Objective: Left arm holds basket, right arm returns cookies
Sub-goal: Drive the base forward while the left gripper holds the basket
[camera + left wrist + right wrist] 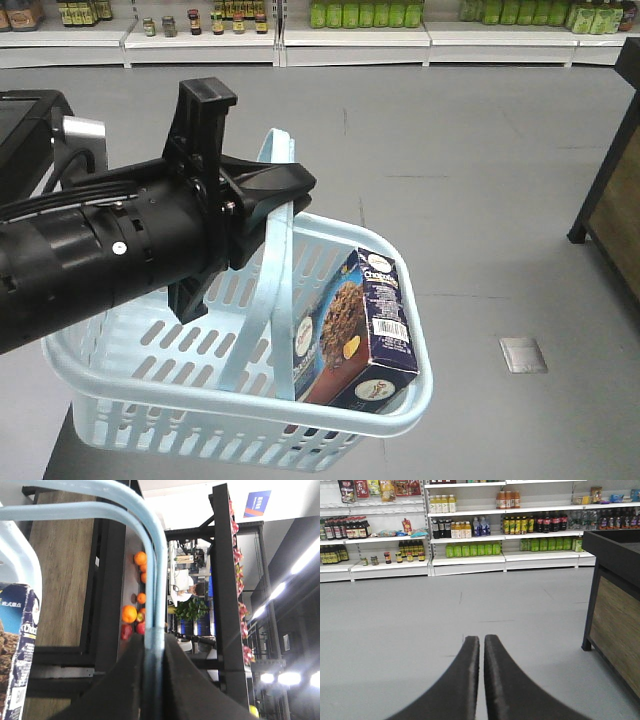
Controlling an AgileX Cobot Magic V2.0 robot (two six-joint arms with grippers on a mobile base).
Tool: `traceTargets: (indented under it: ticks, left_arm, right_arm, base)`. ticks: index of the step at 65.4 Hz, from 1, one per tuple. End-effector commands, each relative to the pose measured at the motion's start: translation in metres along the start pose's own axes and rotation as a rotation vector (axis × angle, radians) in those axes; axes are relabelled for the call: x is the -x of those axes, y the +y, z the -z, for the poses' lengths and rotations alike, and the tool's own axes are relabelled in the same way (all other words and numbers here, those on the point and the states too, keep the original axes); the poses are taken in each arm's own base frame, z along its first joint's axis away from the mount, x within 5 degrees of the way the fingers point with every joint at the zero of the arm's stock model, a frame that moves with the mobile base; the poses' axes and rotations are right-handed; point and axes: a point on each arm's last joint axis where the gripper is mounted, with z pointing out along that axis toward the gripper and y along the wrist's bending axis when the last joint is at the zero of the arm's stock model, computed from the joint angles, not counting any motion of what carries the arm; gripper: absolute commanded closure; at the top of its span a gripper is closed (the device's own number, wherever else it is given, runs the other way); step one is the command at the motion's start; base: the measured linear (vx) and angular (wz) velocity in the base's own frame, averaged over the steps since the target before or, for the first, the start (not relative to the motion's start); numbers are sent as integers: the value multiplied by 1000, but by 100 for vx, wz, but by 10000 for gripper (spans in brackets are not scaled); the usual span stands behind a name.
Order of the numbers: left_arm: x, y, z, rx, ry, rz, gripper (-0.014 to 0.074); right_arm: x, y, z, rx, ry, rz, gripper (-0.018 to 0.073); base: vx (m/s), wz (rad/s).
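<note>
Handle point(283, 265) of the basket point(120, 385) is sitting tight in the left claw point(262, 195), which is pinching it shut — that is holding the basket level so the right claw point(478, 639) can reach in. Cookies point(355, 335) are standing on end inside, leaning at the right side, not out yet. Right claw is closed on nothing, pointing across the floor point(395, 630) at far shelves point(470, 560).

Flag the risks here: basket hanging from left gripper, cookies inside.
1. The left gripper pinches only the thin handle, so the basket may swing or slip.
2. The cookies lean at one end, loading it unevenly; it could tip.
3. The right gripper is shut and empty, and the handle arches beside the cookies, crowding its reach.
</note>
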Motion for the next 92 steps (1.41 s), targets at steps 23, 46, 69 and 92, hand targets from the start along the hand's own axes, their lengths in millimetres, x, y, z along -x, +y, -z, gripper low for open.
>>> traceTargets:
  ticks: [23, 46, 69, 92]
  left_arm:
    - [-2, -21, 8, -75, 20, 36, 599]
    - [-2, -21, 8, -75, 19, 36, 599]
    - [-2, -21, 8, -75, 19, 36, 599]
    - [-2, -21, 8, -75, 19, 36, 599]
  right_arm:
    - [2, 0, 0, 7, -68, 13, 562]
    - [2, 0, 0, 7, -68, 13, 562]
    - [2, 0, 0, 7, -68, 13, 562]
    - [2, 0, 0, 7, -67, 13, 562]
  base:
    - [55, 4]
    - [55, 5]
    - [55, 7]
    - [53, 8]
